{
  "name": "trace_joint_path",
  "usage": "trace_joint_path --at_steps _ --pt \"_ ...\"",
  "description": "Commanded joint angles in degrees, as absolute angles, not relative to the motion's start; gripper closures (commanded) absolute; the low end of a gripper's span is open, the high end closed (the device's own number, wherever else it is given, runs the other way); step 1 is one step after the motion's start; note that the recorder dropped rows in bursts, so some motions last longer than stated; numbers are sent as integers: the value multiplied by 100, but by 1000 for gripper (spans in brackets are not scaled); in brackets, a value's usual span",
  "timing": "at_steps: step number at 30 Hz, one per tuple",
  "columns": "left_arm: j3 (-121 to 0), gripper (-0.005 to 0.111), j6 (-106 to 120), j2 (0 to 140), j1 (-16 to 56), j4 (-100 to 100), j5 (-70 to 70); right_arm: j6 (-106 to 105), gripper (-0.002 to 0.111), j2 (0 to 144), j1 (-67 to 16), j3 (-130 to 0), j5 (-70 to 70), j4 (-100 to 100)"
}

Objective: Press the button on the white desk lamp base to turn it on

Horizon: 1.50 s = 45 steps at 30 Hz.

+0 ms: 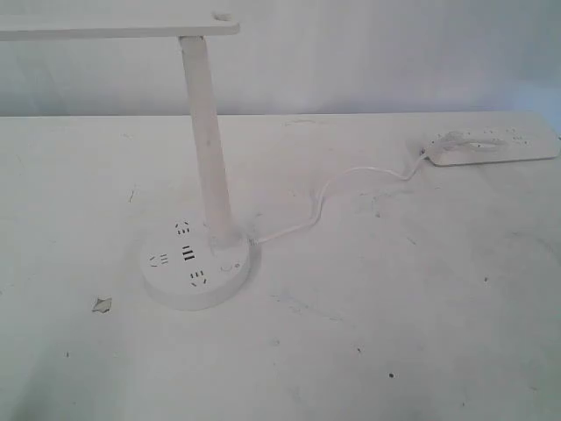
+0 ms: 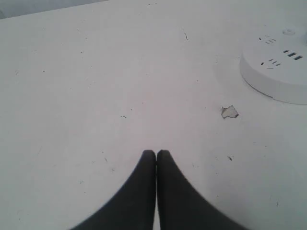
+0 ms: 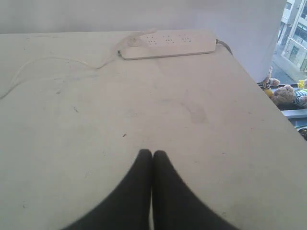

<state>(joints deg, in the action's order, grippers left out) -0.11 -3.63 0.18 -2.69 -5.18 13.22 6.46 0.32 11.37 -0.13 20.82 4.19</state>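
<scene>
On the table (image 1: 421,307) — lamp base (image 1: 175,294) flat, button (image 1: 230,267) face-up; left gripper (image 2: 156,154), right gripper (image 3: 152,153) closed

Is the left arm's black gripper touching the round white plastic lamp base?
No, the left black gripper points at bare white table, clearly apart from the round white plastic lamp base.

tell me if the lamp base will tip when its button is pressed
Probably not: the white desk lamp base is a wide, flat puck. The button sits near its rim, so slight rocking is possible. The tall pole may add top-heaviness.
</scene>
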Motion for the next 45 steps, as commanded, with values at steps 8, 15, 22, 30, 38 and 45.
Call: trace_joint_path --at_steps 8,15,22,30,38,45 --pt "0 107 -365 0 -272 -499 1324 622 108 0 1164 0 2026 446" --pt "0 107 -365 0 -272 -499 1324 622 108 0 1164 0 2004 446" --pt "0 107 -365 0 -272 -499 1324 148 108 0 1164 0 1239 964" --pt "0 107 -365 0 -272 -499 1324 196 108 0 1164 0 -125 1232" --pt "0 107 -365 0 -272 -499 1324 1966 108 0 1164 0 -3617 1232" --pt "0 107 -365 0 -272 -499 1324 2078 108 0 1164 0 -6153 1190"
